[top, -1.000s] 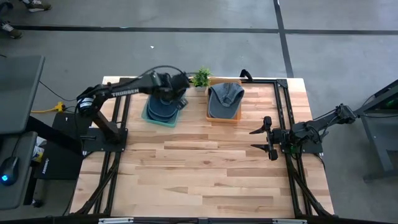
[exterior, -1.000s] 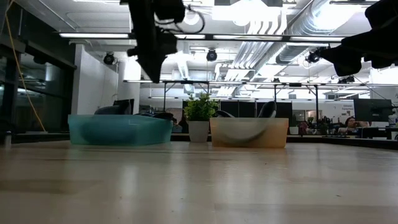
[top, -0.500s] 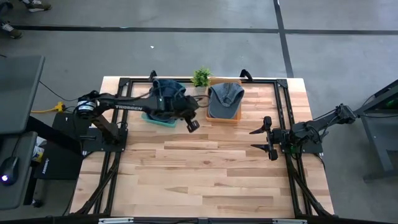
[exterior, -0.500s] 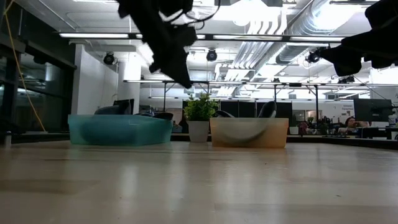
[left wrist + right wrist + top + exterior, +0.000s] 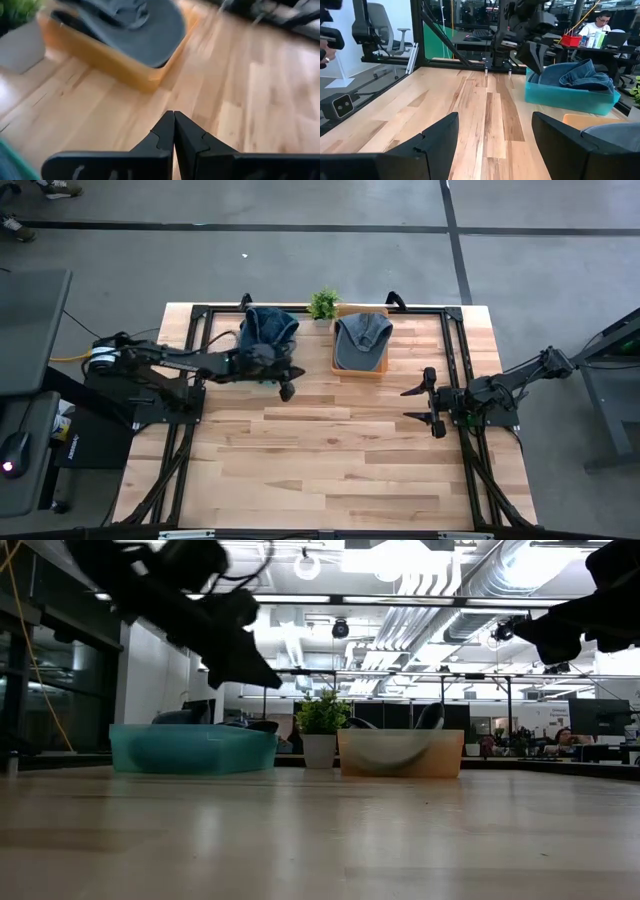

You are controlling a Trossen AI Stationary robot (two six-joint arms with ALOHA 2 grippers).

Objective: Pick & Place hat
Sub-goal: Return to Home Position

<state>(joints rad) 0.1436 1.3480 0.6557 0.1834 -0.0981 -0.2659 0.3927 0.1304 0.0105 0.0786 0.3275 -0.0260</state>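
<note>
A blue denim hat (image 5: pixel 268 328) lies bunched in the teal bin (image 5: pixel 190 748) at the table's far side. A grey hat (image 5: pixel 362 340) rests in the orange tray (image 5: pixel 400 752) to its right. My left gripper (image 5: pixel 286 390) hangs shut and empty above the bare wood, just near of the bin; in its wrist view the shut fingers (image 5: pixel 174 120) point past the grey hat (image 5: pixel 135 22). My right gripper (image 5: pixel 425 402) waits open at the table's right side, touching nothing.
A small potted plant (image 5: pixel 322 303) stands between the bin and the tray at the far edge. Black frame rails (image 5: pixel 452 360) run along the table's sides and back. Bare wood spreads across the middle and near half of the table.
My left gripper has drawn back from above the teal bin, sinking and going toward the table's near edge, and has tipped from pointing down to a shallow slant. The blue hat stays in the bin, now partly uncovered.
</note>
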